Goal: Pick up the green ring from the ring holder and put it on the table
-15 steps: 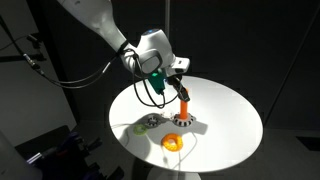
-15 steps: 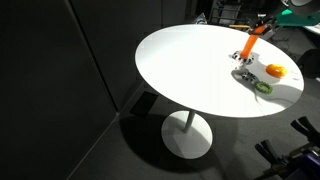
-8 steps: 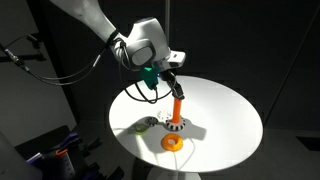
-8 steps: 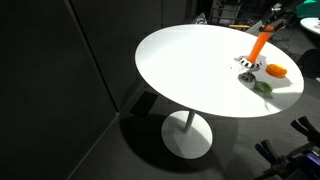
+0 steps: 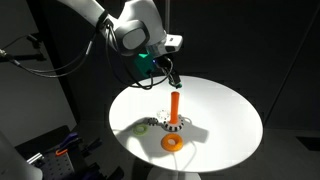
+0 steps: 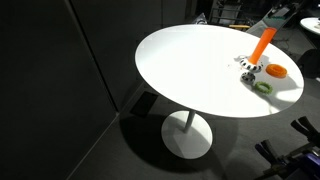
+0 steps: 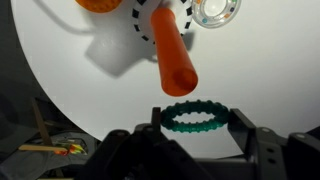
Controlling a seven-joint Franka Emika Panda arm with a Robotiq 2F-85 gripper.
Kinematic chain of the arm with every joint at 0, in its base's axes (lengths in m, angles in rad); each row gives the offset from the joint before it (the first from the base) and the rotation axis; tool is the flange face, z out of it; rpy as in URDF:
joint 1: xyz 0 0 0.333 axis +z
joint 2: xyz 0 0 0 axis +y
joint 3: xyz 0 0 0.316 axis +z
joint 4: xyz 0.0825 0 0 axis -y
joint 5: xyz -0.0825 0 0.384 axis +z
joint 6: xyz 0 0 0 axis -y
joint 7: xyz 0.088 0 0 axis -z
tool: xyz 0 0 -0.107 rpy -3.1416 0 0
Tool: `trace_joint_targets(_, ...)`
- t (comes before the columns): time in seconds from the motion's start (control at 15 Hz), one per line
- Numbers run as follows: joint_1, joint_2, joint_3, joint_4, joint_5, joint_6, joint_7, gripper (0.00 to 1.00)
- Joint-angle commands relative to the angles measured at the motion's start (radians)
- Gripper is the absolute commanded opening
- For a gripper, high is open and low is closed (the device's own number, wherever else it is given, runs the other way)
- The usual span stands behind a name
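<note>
My gripper [image 7: 195, 118] is shut on a dark teal knobbed ring [image 7: 194, 116], held level just above and past the tip of the orange peg [image 7: 172, 50]. In an exterior view the gripper [image 5: 171, 76] hangs above the upright ring holder [image 5: 174, 110] on the white round table [image 5: 225, 110]. The small lime green ring [image 5: 145, 126] lies flat on the table beside the holder's black-and-white base [image 5: 172, 125]. It shows in an exterior view [image 6: 263, 87].
A larger orange-yellow ring [image 5: 174, 142] lies on the table by the base, near the table's edge; it also shows in an exterior view [image 6: 274, 71]. The table edge and the dark floor lie below the gripper in the wrist view. Cables hang behind the arm.
The gripper has risen and moved back with the teal ring, which has come off the peg. The peg still stands upright.
</note>
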Motion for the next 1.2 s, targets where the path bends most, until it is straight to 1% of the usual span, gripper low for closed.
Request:
trace_joint_targets(0.0, -0.017, -0.079, 0.050, -0.038, 0.113, -0.031, -0.114, 0.44)
trace_joint_targets(0.07, -0.012, -0.086, 0.059, -0.043, 0.155, -0.035, -0.151, 0.44)
trace_joint_targets(0.13, 0.011, -0.089, 0.050, -0.046, 0.199, -0.038, -0.196, 0.44)
trace_joint_targets(0.33, 0.027, -0.080, 0.062, -0.044, 0.272, -0.063, -0.276, 0.44)
trace_joint_targets(0.4, 0.014, -0.074, 0.080, -0.043, 0.273, -0.071, -0.281, 0.44)
trace_joint_targets(0.53, 0.013, -0.060, 0.087, -0.041, 0.263, -0.097, -0.284, 0.44)
trace_joint_targets(0.87, 0.002, -0.049, 0.087, -0.024, 0.206, -0.248, -0.262, 0.44)
trace_joint_targets(0.93, 0.000, -0.049, 0.087, -0.022, 0.197, -0.270, -0.261, 0.60)
trace_joint_targets(1.0, -0.002, -0.048, 0.086, -0.019, 0.181, -0.290, -0.252, 0.92)
trace_joint_targets(1.07, -0.005, -0.047, 0.085, -0.016, 0.168, -0.306, -0.247, 0.92)
trace_joint_targets(1.13, -0.008, -0.045, 0.085, -0.013, 0.151, -0.324, -0.239, 0.94)
